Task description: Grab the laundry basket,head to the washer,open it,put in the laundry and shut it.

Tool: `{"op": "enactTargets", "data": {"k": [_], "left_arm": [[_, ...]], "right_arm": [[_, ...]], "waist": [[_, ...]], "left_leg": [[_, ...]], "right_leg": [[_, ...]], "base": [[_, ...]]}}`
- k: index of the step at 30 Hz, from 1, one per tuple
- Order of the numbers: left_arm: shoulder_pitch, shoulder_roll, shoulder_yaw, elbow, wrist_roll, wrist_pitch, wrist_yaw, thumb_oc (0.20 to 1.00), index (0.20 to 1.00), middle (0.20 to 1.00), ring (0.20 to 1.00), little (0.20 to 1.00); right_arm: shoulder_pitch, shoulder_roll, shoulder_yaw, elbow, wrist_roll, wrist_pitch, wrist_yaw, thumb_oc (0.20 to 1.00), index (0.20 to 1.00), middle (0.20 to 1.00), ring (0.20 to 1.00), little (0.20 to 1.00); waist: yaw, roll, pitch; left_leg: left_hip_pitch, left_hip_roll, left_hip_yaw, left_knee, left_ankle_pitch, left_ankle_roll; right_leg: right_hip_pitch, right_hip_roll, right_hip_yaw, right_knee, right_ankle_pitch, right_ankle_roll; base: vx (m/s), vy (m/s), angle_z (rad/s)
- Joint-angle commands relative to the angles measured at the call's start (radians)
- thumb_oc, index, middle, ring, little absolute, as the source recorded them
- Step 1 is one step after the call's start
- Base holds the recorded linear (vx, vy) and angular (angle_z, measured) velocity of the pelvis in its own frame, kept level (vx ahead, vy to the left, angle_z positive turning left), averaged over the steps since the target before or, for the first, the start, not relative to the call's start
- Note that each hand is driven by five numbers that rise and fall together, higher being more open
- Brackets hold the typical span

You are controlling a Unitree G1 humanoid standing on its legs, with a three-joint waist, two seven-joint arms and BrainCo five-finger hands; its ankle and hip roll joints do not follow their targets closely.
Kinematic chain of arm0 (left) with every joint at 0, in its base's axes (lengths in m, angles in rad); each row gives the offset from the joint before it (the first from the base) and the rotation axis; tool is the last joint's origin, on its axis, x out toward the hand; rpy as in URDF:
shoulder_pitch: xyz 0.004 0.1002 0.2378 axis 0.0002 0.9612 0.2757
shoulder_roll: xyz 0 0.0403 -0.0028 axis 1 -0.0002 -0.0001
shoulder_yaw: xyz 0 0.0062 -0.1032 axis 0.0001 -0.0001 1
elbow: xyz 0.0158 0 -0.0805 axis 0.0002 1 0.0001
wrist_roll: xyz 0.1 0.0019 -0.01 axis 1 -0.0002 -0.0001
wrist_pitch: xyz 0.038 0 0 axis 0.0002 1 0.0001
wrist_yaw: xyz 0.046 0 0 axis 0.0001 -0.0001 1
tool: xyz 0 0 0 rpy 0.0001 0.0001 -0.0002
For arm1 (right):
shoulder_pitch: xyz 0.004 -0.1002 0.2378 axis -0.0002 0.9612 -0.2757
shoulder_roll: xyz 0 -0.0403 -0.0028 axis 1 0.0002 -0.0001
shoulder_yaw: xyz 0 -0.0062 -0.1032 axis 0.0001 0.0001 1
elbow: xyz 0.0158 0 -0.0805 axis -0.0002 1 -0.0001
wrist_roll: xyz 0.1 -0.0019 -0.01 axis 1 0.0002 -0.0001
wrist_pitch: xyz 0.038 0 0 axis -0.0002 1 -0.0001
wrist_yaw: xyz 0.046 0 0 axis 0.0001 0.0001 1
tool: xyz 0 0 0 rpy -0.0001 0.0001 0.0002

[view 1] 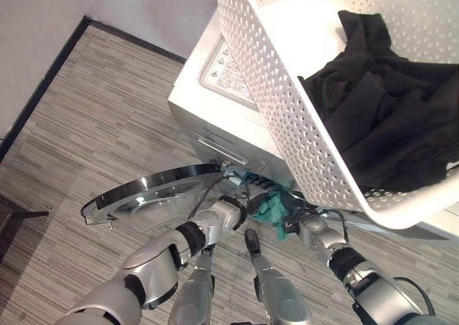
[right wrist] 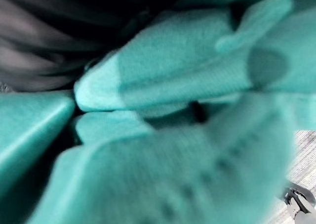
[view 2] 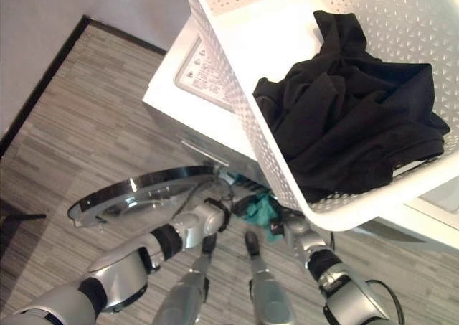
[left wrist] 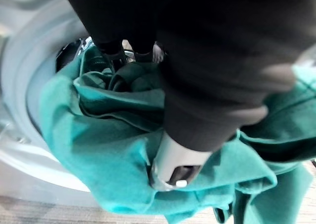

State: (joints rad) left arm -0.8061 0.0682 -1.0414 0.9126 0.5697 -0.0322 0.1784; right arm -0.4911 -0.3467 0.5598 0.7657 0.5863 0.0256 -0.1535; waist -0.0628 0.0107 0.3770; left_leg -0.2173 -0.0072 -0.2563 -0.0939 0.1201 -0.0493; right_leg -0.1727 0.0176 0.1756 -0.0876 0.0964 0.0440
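A white perforated laundry basket stands on top of the white washer and holds a heap of black laundry. Below it, the washer's round chrome-rimmed door is swung open to the left. A teal garment hangs half out of the drum opening. My left hand reaches into that opening; in its wrist view the thumb and the fingers are spread open over bunched teal cloth. My right hand is against the same garment from the right, with teal cloth covering its wrist view.
The basket overhangs the washer's front edge above both hands. The open door juts out over the grey wood-look floor on the left. A dark skirting line marks the wall further left.
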Motion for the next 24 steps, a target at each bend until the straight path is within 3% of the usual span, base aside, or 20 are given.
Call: {"op": "enactTargets", "data": {"k": [1, 4, 5, 6, 13, 18, 19, 20, 21, 24], "left_arm": [[0.05, -0.143, -0.085, 0.182, 0.026, 0.033, -0.034, 1.0, 1.0, 1.0, 1.0, 1.0], [0.06, -0.171, -0.037, 0.207, -0.047, 0.049, 0.008, 1.0, 1.0, 1.0, 1.0, 1.0], [0.059, -0.18, -0.014, 0.212, -0.084, 0.053, 0.034, 0.533, 0.533, 0.533, 0.533, 0.533], [0.059, -0.185, -0.002, 0.209, -0.108, 0.055, 0.048, 0.2, 0.2, 0.2, 0.2, 0.2], [0.09, -0.193, 0.038, 0.211, -0.233, 0.06, 0.069, 0.2, 0.2, 0.2, 0.2, 0.2], [0.102, -0.128, 0.081, 0.131, -0.284, 0.041, 0.099, 0.2, 0.2, 0.2, 0.2, 0.2], [0.104, -0.117, 0.089, 0.12, -0.288, 0.037, 0.108, 0.2, 0.2, 0.2, 0.2, 0.2], [0.106, -0.102, 0.096, 0.1, -0.286, 0.034, 0.117, 0.2, 0.2, 0.2, 0.2, 0.2], [0.112, -0.089, 0.103, 0.086, -0.287, 0.031, 0.124, 0.2, 0.2, 0.2, 0.2, 0.2], [0.13, -0.057, 0.119, 0.062, -0.291, 0.023, 0.134, 0.2, 0.2, 0.2, 0.2, 0.2]], "right_arm": [[-0.166, 0.069, -0.062, -0.146, 0.01, -0.114, 0.01, 0.2, 0.2, 0.2, 0.2, 0.2], [-0.171, 0.082, -0.068, -0.152, 0.014, -0.115, -0.006, 0.2, 0.2, 0.2, 0.2, 0.2], [-0.171, 0.089, -0.072, -0.149, 0.022, -0.118, -0.013, 0.2, 0.2, 0.2, 0.2, 0.2], [-0.17, 0.093, -0.074, -0.153, 0.029, -0.12, -0.02, 0.2, 0.2, 0.2, 0.2, 0.2], [-0.155, 0.095, -0.07, -0.14, 0.021, -0.101, -0.033, 0.2, 0.2, 0.2, 0.2, 0.2], [-0.1, 0.079, -0.087, -0.168, -0.02, -0.111, -0.047, 0.2, 0.2, 0.2, 0.2, 0.2], [-0.091, 0.075, -0.086, -0.172, -0.041, -0.111, -0.051, 0.351, 0.351, 0.351, 0.351, 0.351], [-0.081, 0.073, -0.085, -0.176, -0.064, -0.11, -0.058, 0.95, 0.95, 0.95, 0.95, 0.95], [-0.066, 0.067, -0.085, -0.18, -0.092, -0.106, -0.062, 1.0, 1.0, 1.0, 1.0, 1.0], [-0.026, 0.062, -0.081, -0.178, -0.145, -0.098, -0.063, 1.0, 1.0, 1.0, 1.0, 1.0]], "waist": [[-0.006, -0.03, -0.031], [-0.004, -0.033, -0.028], [-0.003, -0.034, -0.026], [-0.004, -0.034, -0.024], [-0.001, -0.037, -0.02], [0.003, -0.035, -0.018], [0.005, -0.035, -0.017], [0.006, -0.035, -0.018], [0.007, -0.035, -0.018], [0.009, -0.041, -0.025]], "left_leg": [[0.037, 0.049, -0.013, 0.007, -0.112, 0.002], [0.032, 0.049, -0.011, 0.007, -0.109, 0.0], [0.029, 0.048, -0.012, 0.007, -0.106, -0.001], [0.026, 0.047, -0.012, 0.007, -0.104, -0.002], [0.018, 0.045, -0.01, 0.007, -0.099, -0.005], [0.018, 0.046, -0.011, 0.007, -0.098, -0.005], [0.018, 0.046, -0.011, 0.007, -0.099, -0.005], [0.019, 0.046, -0.011, 0.007, -0.101, -0.005], [0.021, 0.047, -0.012, 0.007, -0.102, -0.003], [0.028, 0.051, -0.013, 0.007, -0.109, 0.0]], "right_leg": [[-0.02, -0.104, 0.04, 0.008, -0.053, 0.08], [-0.026, -0.102, 0.037, 0.008, -0.051, 0.08], [-0.028, -0.102, 0.036, 0.008, -0.049, 0.08], [-0.03, -0.102, 0.034, 0.008, -0.048, 0.081], [-0.035, -0.099, 0.031, 0.006, -0.045, 0.081], [-0.032, -0.1, 0.027, 0.006, -0.048, 0.081], [-0.031, -0.1, 0.027, 0.006, -0.049, 0.082], [-0.03, -0.1, 0.027, 0.006, -0.05, 0.082], [-0.029, -0.099, 0.027, 0.006, -0.051, 0.082], [-0.024, -0.097, 0.038, 0.006, -0.052, 0.082]], "base": [[-0.01, -0.025, -0.04], [-0.01, -0.016, -0.07], [-0.02, -0.019, -0.05], [-0.02, -0.019, -0.03], [0.0, 0.0, 0.0], [0.0, 0.0, 0.0], [0.0, 0.0, 0.0], [0.0, 0.0, 0.0], [0.0, 0.0, 0.0], [0.0, 0.0, 0.0]]}}
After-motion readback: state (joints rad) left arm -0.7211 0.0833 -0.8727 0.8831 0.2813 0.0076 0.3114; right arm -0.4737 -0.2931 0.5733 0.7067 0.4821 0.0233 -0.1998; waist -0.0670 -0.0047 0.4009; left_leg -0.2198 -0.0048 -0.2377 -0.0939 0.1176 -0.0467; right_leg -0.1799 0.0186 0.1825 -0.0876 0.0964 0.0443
